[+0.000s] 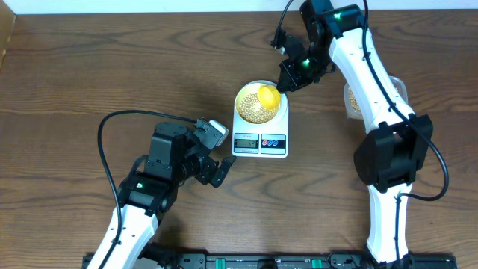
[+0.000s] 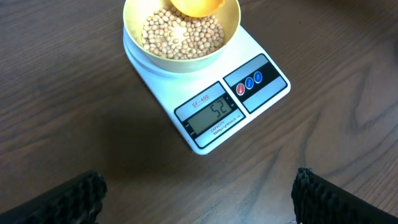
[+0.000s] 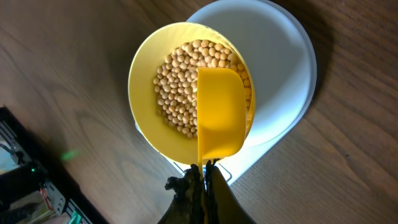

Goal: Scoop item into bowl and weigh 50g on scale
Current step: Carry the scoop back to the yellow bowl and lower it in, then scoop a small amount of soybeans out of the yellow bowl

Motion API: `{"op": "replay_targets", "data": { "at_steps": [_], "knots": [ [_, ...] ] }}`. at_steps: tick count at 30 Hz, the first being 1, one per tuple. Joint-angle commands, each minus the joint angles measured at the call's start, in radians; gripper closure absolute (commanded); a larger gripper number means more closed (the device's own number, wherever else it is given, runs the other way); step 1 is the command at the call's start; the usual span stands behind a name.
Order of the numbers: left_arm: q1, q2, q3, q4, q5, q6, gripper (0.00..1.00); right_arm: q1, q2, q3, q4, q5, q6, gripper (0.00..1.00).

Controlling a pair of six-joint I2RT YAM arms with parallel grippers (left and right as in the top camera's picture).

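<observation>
Beans (image 3: 177,81) in bowl (image 3: 138,81) on scale (image 2: 273,93), beneath spoon (image 3: 219,112) clamped in right gripper (image 3: 204,180), left gripper (image 1: 216,152) spread wide, nearby

Wooden table (image 1: 75,75), white scale (image 1: 260,142) on it

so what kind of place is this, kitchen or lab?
Most likely a robot lab bench, not a kitchen: a left arm and right arm work at a wood-grain table, cables trail across it, and a kitchen scale carries a bowl of beans.
</observation>
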Motion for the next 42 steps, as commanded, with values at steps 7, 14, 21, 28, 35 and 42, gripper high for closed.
{"op": "replay_targets", "data": {
  "at_steps": [7, 14, 21, 28, 35, 42],
  "knots": [
    [0.004, 0.001, 0.003, 0.001, -0.006, 0.014, 0.03, 0.009, 0.013, -0.003, -0.003, 0.039, 0.013, 0.99],
    [0.004, 0.001, 0.003, 0.001, -0.006, 0.014, 0.02, 0.02, 0.013, -0.003, 0.042, 0.042, 0.013, 0.99],
    [0.004, 0.001, 0.003, 0.001, -0.006, 0.014, 0.03, 0.062, 0.021, -0.003, 0.091, 0.045, 0.013, 0.99],
    [0.004, 0.001, 0.003, 0.001, -0.006, 0.014, 0.02, 0.112, 0.041, -0.003, 0.09, 0.141, 0.031, 0.99],
    [0.004, 0.001, 0.003, 0.001, -0.006, 0.014, 0.02, 0.126, 0.042, -0.003, 0.087, 0.158, 0.031, 0.99],
    [0.004, 0.001, 0.003, 0.001, -0.006, 0.014, 0.02, 0.124, 0.042, 0.003, 0.093, 0.166, 0.032, 0.99]
  ]
}}
